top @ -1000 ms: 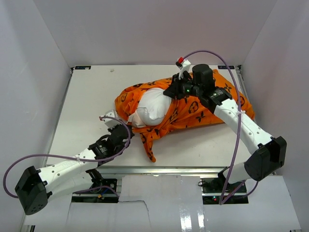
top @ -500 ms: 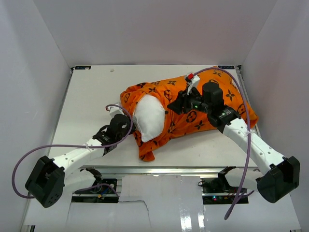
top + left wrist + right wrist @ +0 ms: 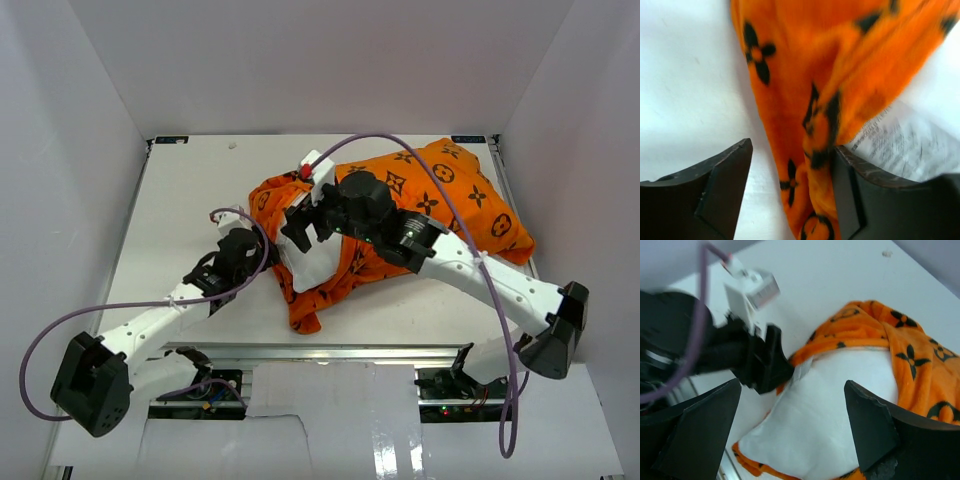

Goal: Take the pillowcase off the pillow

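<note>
Bright even overhead light, soft shadows; both wrist views motion-blurred, top view sharp

You worked in lab test cell: white table boxed by plain white walls, arms bolted to metal rail at near edge, purple cables looping loose.

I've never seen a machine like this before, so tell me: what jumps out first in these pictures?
The bright orange fabric pillowcase with black flower motifs, lying mid-table, catches the eye at once. A plump plain white pillow pokes out of its open left end. Two white-and-black arms meet there: the right gripper hangs open over the bare pillow, while the left gripper stands open around a hanging fold of orange cloth.
</note>
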### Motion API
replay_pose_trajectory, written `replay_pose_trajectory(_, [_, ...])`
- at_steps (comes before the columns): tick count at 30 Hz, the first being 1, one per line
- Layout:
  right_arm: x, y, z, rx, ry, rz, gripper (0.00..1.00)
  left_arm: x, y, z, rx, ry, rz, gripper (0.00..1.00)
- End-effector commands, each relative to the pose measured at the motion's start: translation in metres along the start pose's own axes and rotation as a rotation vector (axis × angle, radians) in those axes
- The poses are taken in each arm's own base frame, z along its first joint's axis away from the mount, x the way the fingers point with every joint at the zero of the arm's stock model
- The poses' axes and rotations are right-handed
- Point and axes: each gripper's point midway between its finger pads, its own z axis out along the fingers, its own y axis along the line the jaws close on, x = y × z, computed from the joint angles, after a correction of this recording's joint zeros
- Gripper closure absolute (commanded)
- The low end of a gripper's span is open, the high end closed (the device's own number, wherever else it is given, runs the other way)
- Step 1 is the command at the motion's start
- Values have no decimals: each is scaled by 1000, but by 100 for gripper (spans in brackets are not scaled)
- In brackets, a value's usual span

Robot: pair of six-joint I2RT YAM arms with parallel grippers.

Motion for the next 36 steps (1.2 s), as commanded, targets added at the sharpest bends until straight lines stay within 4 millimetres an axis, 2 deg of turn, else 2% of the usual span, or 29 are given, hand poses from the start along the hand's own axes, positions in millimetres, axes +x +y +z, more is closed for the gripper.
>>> replay_pose_trajectory(1, [26,-32,11,157,101,-90,9,-61,-13,-8,44,-126,-5,27])
replay_pose_trajectory(2, [31,-32,12,157,107,-90,9,-70,-10,-5,51,-132,22,26])
replay_pose_trajectory(3, [34,-32,14,157,112,-90,8,-76,-23,-6,109,-120,42,24])
replay_pose_trajectory(4, [37,-32,15,152,116,-89,8,-76,-23,0,110,-105,69,23])
replay_pose_trajectory(6, [57,-27,20,126,156,-99,8,-82,-27,3,128,-87,109,23])
replay_pose_trajectory(7, [75,-28,23,119,190,-118,8,-83,-21,12,111,-68,99,23])
replay_pose_trajectory(10, [115,-33,29,122,274,-178,9,-85,-30,15,203,-46,86,22])
replay_pose_trajectory(11, [139,-36,29,129,327,-188,11,-89,-40,13,256,-53,94,22])
replay_pose_trajectory(13, [155,-44,24,173,367,-192,20,-88,-57,6,353,-38,120,21])
replay_pose_trajectory(14, [171,-47,19,190,401,-191,24,-85,-62,4,388,-24,133,21])
replay_pose_trajectory(15, [176,-50,15,211,407,-187,28,-81,-72,0,443,5,153,21])
replay_pose_trajectory(18, [183,-57,3,247,390,-156,28,-61,-75,3,484,69,181,21])
replay_pose_trajectory(25, [174,-78,-11,284,344,-94,29,-7,-58,20,436,189,213,26])
replay_pose_trajectory(26, [173,-84,-13,297,341,-86,29,-8,-58,23,431,172,216,30])
replay_pose_trajectory(27, [174,-87,-14,304,345,-82,30,-7,-55,25,412,167,213,39])
replay_pose_trajectory(28, [172,-89,-14,302,340,-77,31,-11,-46,30,354,143,205,65])
replay_pose_trajectory(31, [173,-101,-18,321,342,-58,44,-23,-31,33,248,88,168,100])
replay_pose_trajectory(32, [175,-113,-22,352,345,-47,53,-35,-17,36,151,39,155,100])
replay_pose_trajectory(34, [176,-125,-29,375,336,-24,62,-47,-4,33,71,-9,135,100])
replay_pose_trajectory(35, [178,-141,-36,406,333,1,67,-59,12,34,-32,-70,92,100])
replay_pose_trajectory(36, [178,-146,-39,416,326,22,68,-63,25,33,-88,-88,64,100])
